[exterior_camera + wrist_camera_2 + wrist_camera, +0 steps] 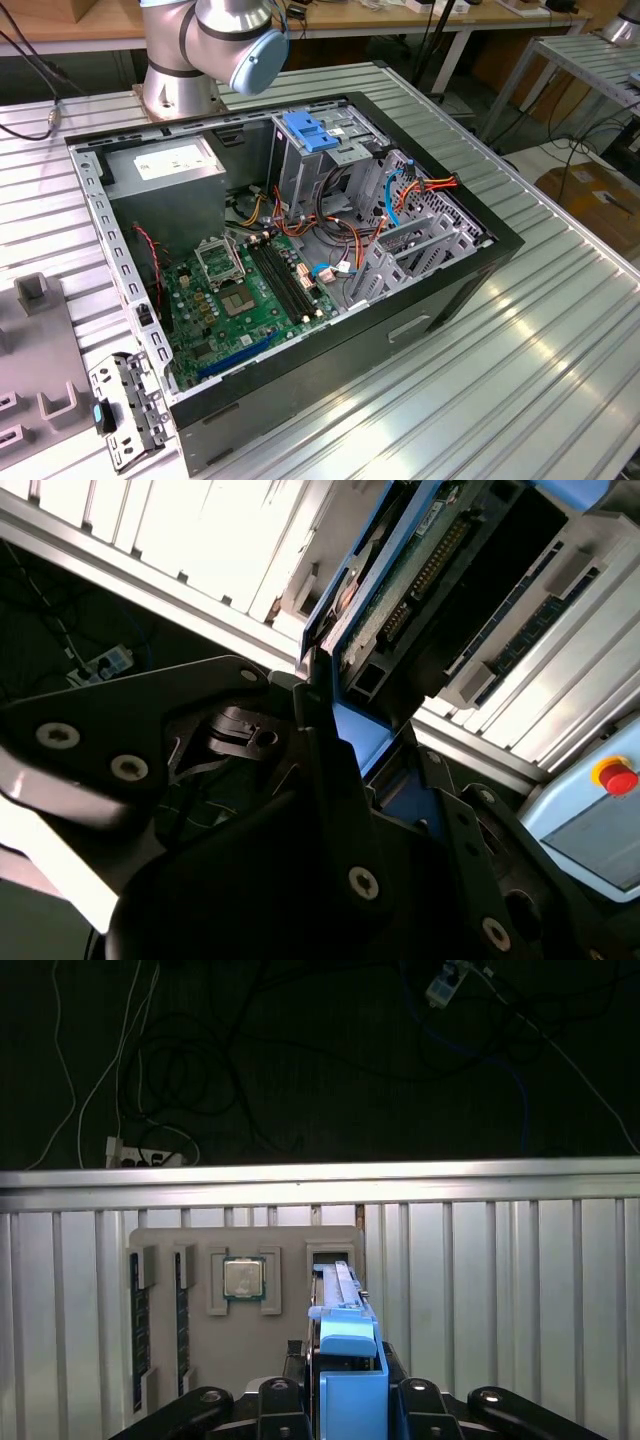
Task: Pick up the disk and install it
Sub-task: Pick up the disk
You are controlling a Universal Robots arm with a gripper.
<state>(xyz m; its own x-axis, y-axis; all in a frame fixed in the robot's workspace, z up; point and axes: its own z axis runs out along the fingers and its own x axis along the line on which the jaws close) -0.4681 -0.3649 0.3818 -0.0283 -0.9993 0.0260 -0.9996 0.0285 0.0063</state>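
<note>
In both wrist views my gripper [350, 1400] [372, 748] is shut on the disk [347, 1345], a drive framed by bright blue rails. Black fingers [283, 1396] press on either side of the blue carrier. The second wrist view shows the disk [420, 570] edge-on, with its green circuit board and connector row between the blue rails. The disk's far end points at an upright slot [330, 1253] in a grey parts tray [290, 1245]; I cannot tell whether it still touches that slot. The exterior view has the arm's base and elbow [225, 40] behind the open computer case [420, 300].
The grey tray also holds a processor [243, 1280] and two memory sticks [140, 1330]. Inside the case stand a tall grey cage with a blue latch [310, 135], a motherboard [250, 290] and orange and blue cables [400, 195]. A red stop button [617, 777] is nearby.
</note>
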